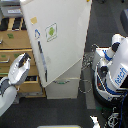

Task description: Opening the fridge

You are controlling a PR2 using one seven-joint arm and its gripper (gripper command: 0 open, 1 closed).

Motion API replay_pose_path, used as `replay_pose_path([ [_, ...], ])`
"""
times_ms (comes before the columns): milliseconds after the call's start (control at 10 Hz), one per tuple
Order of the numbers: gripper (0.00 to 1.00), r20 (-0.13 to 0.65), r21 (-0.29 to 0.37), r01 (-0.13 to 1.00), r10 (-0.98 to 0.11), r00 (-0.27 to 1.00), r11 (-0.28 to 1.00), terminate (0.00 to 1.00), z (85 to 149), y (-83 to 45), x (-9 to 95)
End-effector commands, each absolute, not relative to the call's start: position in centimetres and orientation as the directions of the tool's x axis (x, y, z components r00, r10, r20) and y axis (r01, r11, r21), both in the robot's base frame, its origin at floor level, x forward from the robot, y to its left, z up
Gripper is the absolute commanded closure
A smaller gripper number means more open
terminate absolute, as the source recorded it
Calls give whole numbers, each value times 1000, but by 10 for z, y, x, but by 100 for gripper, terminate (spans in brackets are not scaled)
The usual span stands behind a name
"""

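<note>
The fridge [62, 45] is tall and white and fills the middle of the exterior view. Its large upper door carries a small green sticker [51, 31], and a dark vertical handle [43, 61] runs down the door's left edge. One lower drawer sits beneath the door. My gripper [23, 58] reaches in from the lower left with its fingers pointing up and right, a short way left of the handle and apart from it. The frame is too blurred to show the gap between the fingers.
A tan wooden drawer cabinet [15, 47] stands right behind my gripper, against the fridge's left side. A white robot base [115, 72] with cables on the floor stands close to the fridge on the exterior view's right. Dark floor lies in front.
</note>
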State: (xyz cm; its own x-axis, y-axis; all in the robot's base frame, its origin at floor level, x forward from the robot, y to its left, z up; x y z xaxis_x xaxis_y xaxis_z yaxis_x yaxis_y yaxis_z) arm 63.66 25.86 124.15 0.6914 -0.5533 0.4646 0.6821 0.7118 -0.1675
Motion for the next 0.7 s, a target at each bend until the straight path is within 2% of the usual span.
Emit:
replay_pose_path([
  [100, 0, 693, 263, 952, -717, -75, 155, 0, 1478, 309, 92],
  [200, 0, 696, 220, 959, -718, -28, 176, 0, 1459, 321, 136],
  [300, 0, 664, 143, 951, -739, 114, 275, 0, 1403, 332, 240],
  [400, 0, 637, 108, 946, -752, 169, 304, 0, 1378, 334, 274],
  [500, 0, 585, 41, 924, -759, 287, 381, 0, 1323, 331, 346],
  [600, 0, 465, -31, 860, -754, 464, 510, 0, 1225, 314, 461],
  [700, 0, 400, -54, 810, -731, 553, 583, 0, 1178, 303, 517],
])
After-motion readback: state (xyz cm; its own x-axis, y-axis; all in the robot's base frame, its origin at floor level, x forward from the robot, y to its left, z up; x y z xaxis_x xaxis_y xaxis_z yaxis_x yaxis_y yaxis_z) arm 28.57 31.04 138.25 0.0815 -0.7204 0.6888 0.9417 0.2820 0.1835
